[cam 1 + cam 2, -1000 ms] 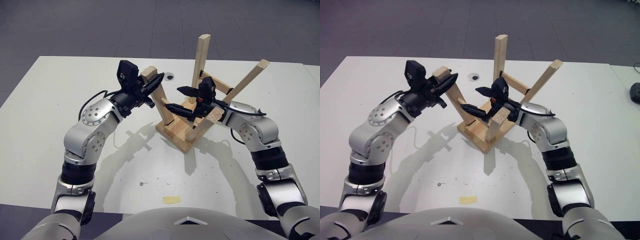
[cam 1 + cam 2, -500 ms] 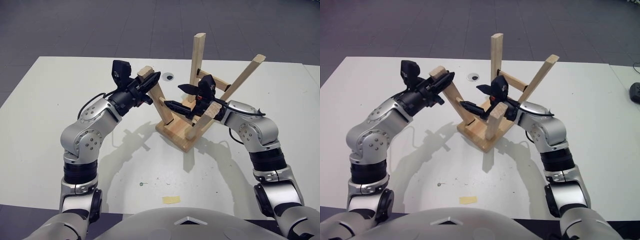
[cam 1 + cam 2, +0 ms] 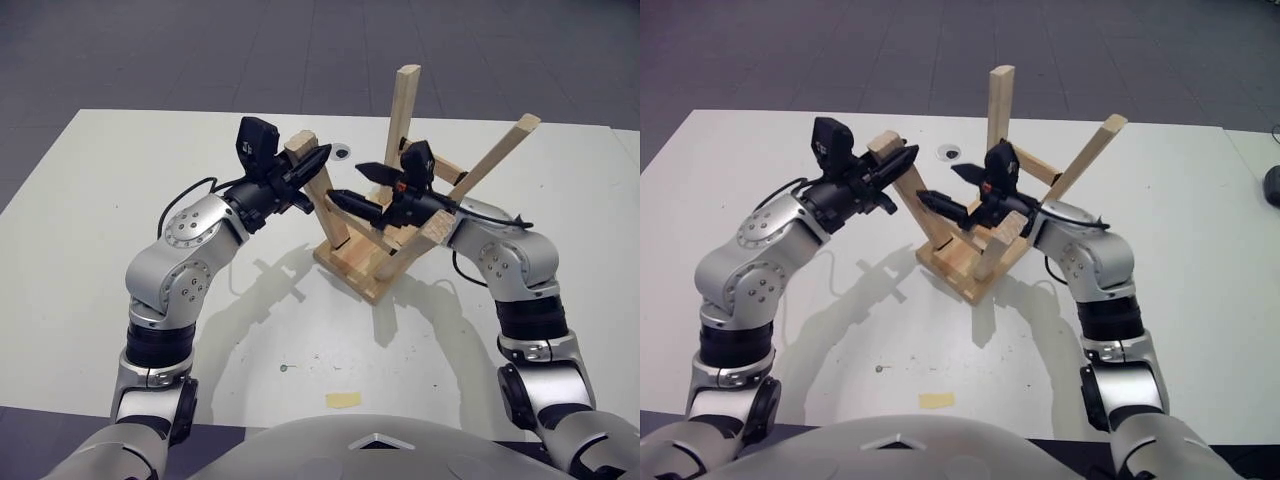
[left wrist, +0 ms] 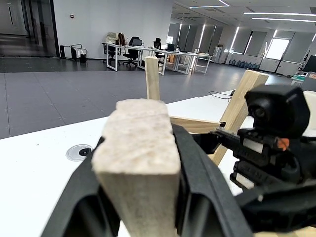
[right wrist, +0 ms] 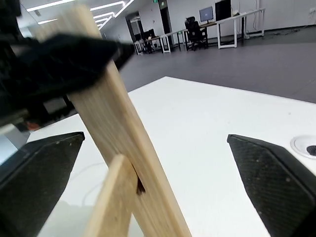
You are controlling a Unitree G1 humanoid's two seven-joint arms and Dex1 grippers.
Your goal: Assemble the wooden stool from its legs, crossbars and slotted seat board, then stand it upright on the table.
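The wooden stool lies upside down on the white table (image 3: pixel 90 210), seat board (image 3: pixel 362 272) at the bottom and its legs pointing up and outward. My left gripper (image 3: pixel 312 163) is shut on the top end of the near-left leg (image 3: pixel 324 208); the leg's end face (image 4: pixel 136 133) sits between the black fingers (image 4: pixel 195 182). My right gripper (image 3: pixel 348 182) stands open just right of that leg, among the legs above the seat board. Its two fingers (image 5: pixel 269 177) point towards the held leg (image 5: pixel 123 133), where a crossbar (image 5: pixel 111 197) meets it.
A round cable hole (image 3: pixel 341 153) is set in the table behind the stool. A yellow scrap of tape (image 3: pixel 343 400) and a small dark speck (image 3: pixel 284 368) lie near the front edge. Bare tabletop spreads left and right of the stool.
My right gripper has risen and moved towards the leg held by the left, staying open. The left gripper kept its hold, swaying slightly left and back with the stool.
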